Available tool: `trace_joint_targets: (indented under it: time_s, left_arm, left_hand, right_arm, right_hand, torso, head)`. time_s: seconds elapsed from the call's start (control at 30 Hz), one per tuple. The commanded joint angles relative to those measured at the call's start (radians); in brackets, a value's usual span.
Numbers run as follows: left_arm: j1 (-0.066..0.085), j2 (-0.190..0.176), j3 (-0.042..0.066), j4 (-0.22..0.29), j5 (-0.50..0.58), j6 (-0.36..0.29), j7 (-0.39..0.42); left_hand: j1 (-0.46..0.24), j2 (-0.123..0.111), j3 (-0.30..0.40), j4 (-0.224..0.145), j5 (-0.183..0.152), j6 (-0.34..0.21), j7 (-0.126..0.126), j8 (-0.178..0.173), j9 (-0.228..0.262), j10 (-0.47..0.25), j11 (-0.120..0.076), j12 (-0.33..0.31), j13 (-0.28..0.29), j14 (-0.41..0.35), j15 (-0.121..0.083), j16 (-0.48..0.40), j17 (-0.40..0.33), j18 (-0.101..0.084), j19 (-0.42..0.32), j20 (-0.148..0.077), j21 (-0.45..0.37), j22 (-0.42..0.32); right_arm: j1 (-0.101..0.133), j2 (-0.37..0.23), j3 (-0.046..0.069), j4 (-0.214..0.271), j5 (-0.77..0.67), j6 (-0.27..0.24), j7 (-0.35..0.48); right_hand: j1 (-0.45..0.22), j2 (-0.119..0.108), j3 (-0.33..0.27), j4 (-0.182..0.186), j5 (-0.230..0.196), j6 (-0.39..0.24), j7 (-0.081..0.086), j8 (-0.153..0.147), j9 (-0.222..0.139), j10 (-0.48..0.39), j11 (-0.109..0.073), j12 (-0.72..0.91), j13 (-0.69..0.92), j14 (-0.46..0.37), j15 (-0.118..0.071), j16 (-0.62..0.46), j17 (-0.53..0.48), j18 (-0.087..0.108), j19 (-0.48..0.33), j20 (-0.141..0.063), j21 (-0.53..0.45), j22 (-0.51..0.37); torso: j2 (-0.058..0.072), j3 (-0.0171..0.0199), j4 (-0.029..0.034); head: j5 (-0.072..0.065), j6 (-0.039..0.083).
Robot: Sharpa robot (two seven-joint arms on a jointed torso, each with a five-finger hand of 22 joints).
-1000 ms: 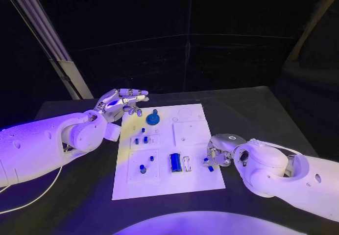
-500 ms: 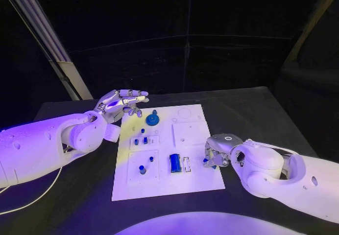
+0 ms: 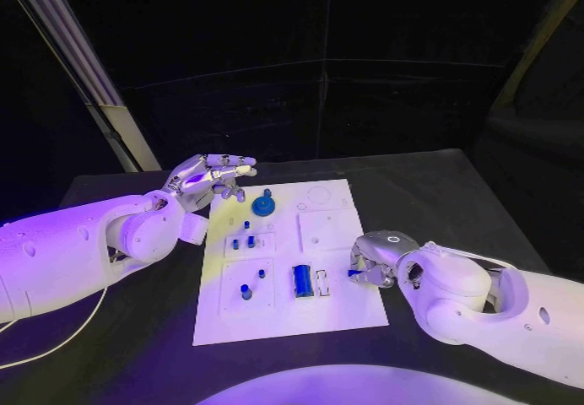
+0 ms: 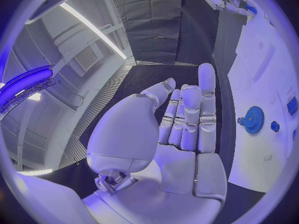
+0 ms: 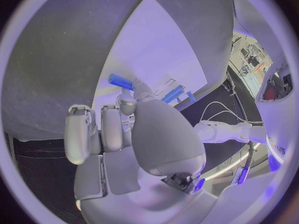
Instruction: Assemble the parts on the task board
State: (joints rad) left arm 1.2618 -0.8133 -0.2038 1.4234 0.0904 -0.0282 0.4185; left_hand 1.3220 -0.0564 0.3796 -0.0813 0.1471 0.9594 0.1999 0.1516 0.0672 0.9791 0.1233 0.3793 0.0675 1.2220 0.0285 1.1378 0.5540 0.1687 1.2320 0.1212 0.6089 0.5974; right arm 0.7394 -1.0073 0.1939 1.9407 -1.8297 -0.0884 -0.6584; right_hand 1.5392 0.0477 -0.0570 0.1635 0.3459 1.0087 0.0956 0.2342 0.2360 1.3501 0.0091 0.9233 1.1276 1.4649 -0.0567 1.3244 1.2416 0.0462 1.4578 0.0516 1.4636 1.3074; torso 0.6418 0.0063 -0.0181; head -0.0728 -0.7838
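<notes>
Your right hand (image 3: 375,268) is pinching a small blue peg (image 5: 121,81) over the white board's (image 3: 341,312) 3 o'clock edge, while your left hand (image 3: 207,177) is hovering at 11 o'clock, fingers apart, holding nothing.

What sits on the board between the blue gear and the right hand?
In the head view, between the blue gear and the right hand lies a bare stretch of white board with shallow square and round recesses, no loose parts.

Head camera looking down over task board (image 3: 292,261), wrist cameras close behind each hand, all sharing the board
</notes>
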Motion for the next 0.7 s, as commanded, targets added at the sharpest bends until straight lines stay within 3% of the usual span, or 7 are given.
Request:
trace_joint_targets:
  time_s: [0.03, 0.37, 0.7]
  left_arm:
    - [0.001, 0.000, 0.001, 0.002, 0.001, 0.014, -0.001]
    - [0.001, 0.000, 0.001, 0.002, 0.001, 0.014, -0.001]
    - [0.001, 0.001, 0.000, 0.004, 0.001, 0.014, -0.001]
  left_hand:
    - [-0.005, -0.003, 0.002, -0.006, 0.004, -0.005, -0.002, 0.006, 0.000, -0.007, -0.001, 0.007, -0.001, -0.004, 0.001, 0.005, -0.001, 0.013, 0.000, 0.002, 0.000, -0.001]
    - [-0.005, -0.003, 0.002, -0.006, 0.004, -0.005, -0.002, 0.006, 0.000, -0.007, -0.001, 0.007, -0.001, -0.004, 0.001, 0.005, -0.001, 0.013, 0.000, 0.002, 0.000, -0.001]
    - [-0.005, -0.003, 0.002, -0.006, 0.004, -0.005, -0.002, 0.006, 0.000, -0.007, -0.001, 0.007, -0.001, -0.004, 0.001, 0.005, -0.001, 0.013, 0.000, 0.002, 0.000, -0.001]
  right_arm:
    - [-0.003, -0.003, -0.004, 0.007, 0.085, -0.098, -0.012]
    - [-0.003, -0.005, -0.003, 0.027, 0.159, -0.211, -0.007]
    - [-0.003, 0.011, -0.003, 0.027, 0.241, -0.295, 0.010]
  right_hand:
    - [-0.019, -0.018, 0.031, 0.008, 0.030, 0.013, 0.000, -0.007, -0.001, 0.007, -0.001, 0.003, 0.001, 0.045, -0.004, 0.002, 0.004, -0.001, -0.001, -0.001, -0.001, 0.085]
    - [-0.066, -0.080, 0.152, 0.047, 0.040, 0.041, -0.004, -0.026, -0.015, 0.023, -0.003, 0.017, 0.011, 0.049, -0.007, 0.011, 0.019, -0.003, 0.007, -0.003, 0.007, 0.097]
    - [-0.108, -0.115, 0.204, 0.069, 0.029, 0.062, -0.009, -0.027, -0.017, 0.040, -0.007, 0.042, 0.029, 0.054, -0.009, 0.027, 0.038, -0.007, 0.018, -0.005, 0.016, 0.113]
  torso:
    - [0.000, 0.0000, 0.0008]
    - [0.000, -0.0003, 0.0006]
    - [0.000, -0.0014, 0.0012]
  head:
    - [-0.001, -0.001]
    - [0.002, -0.002]
    - [0.005, -0.007]
